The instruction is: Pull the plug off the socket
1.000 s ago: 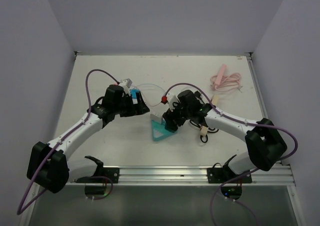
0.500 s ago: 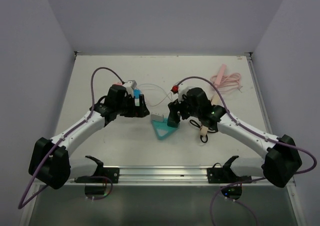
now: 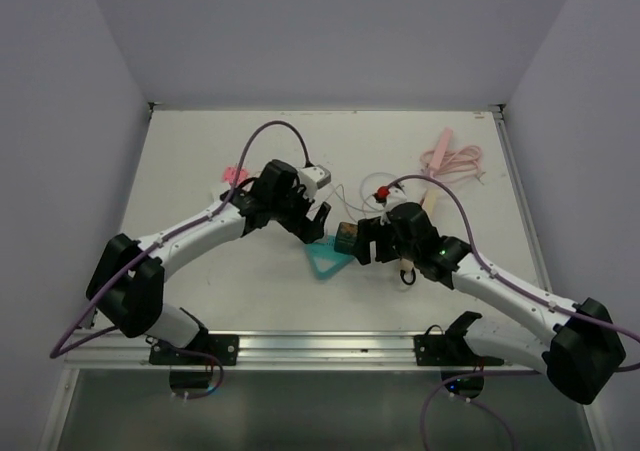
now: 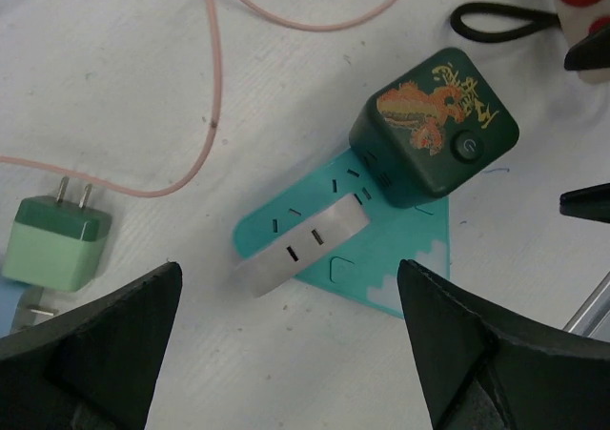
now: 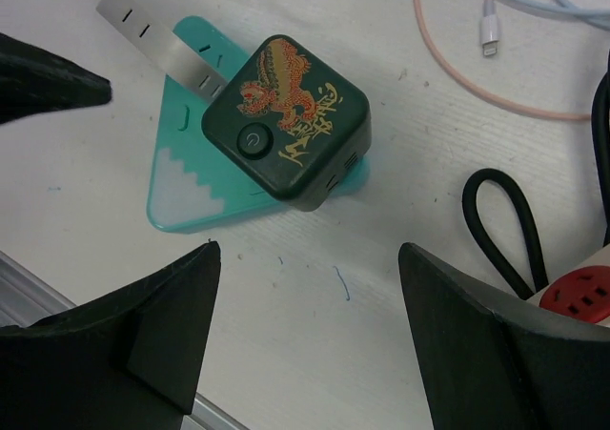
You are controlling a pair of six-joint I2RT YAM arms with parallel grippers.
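Observation:
A dark green cube plug (image 3: 347, 238) with a gold dragon print sits on the far right corner of the teal triangular socket (image 3: 322, 262). In the left wrist view the plug (image 4: 434, 125) stands on the socket (image 4: 381, 263) ahead of my left gripper (image 4: 288, 268), which is open and holds nothing. In the right wrist view the plug (image 5: 286, 130) and socket (image 5: 186, 196) lie just beyond my right gripper (image 5: 308, 249), also open and empty. From above, the left gripper (image 3: 318, 221) is at the socket's far left and the right gripper (image 3: 362, 247) at its right.
A light green charger (image 4: 55, 244) and a pink cable (image 4: 212, 77) lie left of the socket. To its right are a black cable loop (image 5: 505, 220) and a red and white power strip (image 5: 577, 292). A pink cable bundle (image 3: 450, 159) lies at the far right.
My left arm has swung right to the socket. My right gripper has opened wider and drawn back off the socket, uncovering the plug.

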